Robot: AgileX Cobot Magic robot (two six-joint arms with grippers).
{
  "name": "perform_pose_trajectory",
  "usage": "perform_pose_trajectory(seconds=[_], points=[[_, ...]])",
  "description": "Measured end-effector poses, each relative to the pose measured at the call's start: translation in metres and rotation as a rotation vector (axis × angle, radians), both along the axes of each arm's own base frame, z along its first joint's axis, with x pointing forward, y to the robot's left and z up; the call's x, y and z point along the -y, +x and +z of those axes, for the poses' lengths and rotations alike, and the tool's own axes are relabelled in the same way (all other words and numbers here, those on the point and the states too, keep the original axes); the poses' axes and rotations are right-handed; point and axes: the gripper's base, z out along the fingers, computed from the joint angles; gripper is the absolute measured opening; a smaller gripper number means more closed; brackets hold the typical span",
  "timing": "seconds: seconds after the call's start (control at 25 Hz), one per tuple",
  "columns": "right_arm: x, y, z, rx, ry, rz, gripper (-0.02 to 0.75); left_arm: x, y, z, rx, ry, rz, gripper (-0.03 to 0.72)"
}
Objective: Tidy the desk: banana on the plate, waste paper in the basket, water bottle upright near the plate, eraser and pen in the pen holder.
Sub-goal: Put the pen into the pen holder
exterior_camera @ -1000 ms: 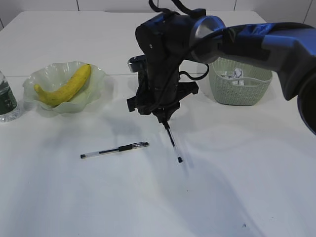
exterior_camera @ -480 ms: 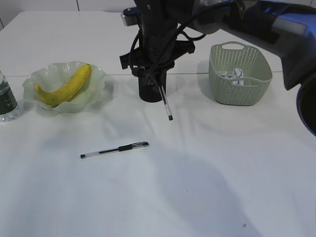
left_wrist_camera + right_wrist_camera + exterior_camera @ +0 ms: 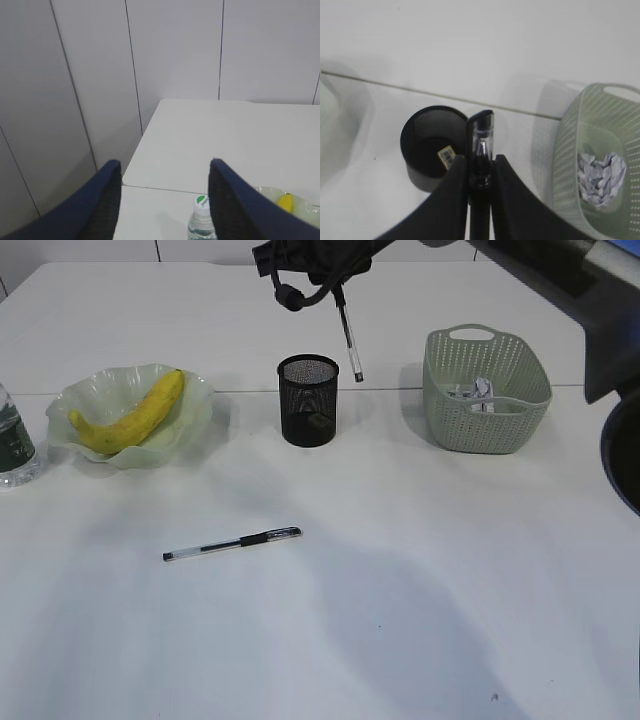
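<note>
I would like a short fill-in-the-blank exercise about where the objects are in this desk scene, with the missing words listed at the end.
1. The banana lies on the green ____.
2. The crumpled paper is inside the ____.
3. The right end effector holds a ____ above the pen holder.
4. A second pen lies flat on the ____.

Missing words: plate; basket; pen; desk

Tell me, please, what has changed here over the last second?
The right gripper, shut on a pen, lifted it from the desk up beside the pen holder. The second pen, banana, plate, basket and water bottle stayed put.
</note>
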Motion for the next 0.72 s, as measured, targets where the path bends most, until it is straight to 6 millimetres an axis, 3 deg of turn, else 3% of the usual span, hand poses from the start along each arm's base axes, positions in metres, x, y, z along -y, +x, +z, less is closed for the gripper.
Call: perform_pose_trajectory(seconds=[0.32, 0.72], points=[[0.005, 0.012, 0.017, 0.224, -0.046, -0.025, 0.086, 0.000, 0.000, -0.002, -0.020, -0.005, 0.006, 0.388], [0.045, 0.045, 0.019, 0.370, 0.077, -0.104, 0.086, -0.001, -0.001, -0.004, -0.043, 0.002, 0.015, 0.388]])
